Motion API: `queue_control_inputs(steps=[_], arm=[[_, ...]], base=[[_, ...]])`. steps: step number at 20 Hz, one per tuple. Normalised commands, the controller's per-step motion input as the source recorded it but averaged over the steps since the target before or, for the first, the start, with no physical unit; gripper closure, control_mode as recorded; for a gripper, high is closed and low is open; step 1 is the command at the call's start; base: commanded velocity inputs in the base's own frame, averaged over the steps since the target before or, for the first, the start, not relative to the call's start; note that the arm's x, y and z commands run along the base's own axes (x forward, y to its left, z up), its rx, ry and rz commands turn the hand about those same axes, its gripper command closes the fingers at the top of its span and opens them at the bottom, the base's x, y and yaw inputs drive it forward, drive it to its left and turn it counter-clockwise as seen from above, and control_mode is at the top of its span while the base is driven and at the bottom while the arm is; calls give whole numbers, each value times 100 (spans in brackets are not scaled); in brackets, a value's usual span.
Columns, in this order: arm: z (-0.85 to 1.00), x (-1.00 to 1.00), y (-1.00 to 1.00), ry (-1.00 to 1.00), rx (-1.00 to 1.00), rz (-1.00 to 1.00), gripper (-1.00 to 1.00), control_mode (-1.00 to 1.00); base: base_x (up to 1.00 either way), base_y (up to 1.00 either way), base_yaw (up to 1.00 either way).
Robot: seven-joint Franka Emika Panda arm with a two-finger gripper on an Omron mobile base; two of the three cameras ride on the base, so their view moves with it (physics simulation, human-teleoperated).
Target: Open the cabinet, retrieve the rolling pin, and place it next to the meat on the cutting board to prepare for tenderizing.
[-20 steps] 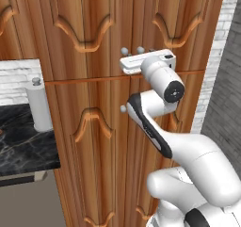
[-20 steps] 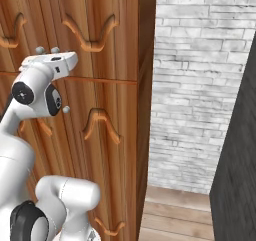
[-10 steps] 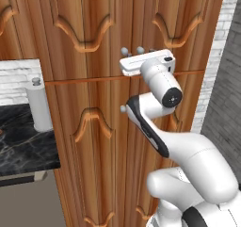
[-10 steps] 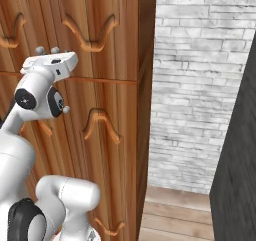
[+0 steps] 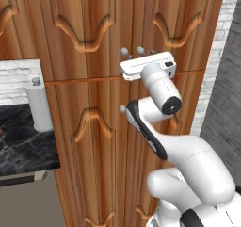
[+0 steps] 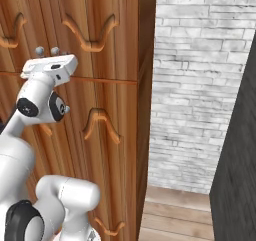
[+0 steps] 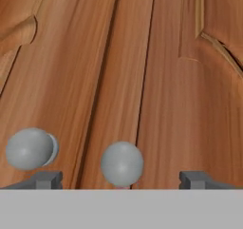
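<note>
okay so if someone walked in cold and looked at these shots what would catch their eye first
Probably the tall reddish-brown cabinet with carved wavy arches, its doors shut. Next, the white arm reaching up to it, its open gripper right at the two round silver knobs where the upper doors meet. A pale cylinder stands on the dark counter to the left.

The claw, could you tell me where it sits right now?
In the hand view the open claw faces the closed cabinet, its fingertips either side of the right-hand silver knob.
</note>
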Motion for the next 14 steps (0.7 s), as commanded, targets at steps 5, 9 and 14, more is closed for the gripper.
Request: queue_control_inputs(steps=[5, 9, 14], arm=[[3, -35, 0, 0, 0, 0, -100, -100], [35, 1, 0, 10, 0, 0, -100, -100], [35, 23, 0, 18, 0, 0, -100, -100]], base=[[0, 0, 0], [0, 0, 0], [0, 0, 0]])
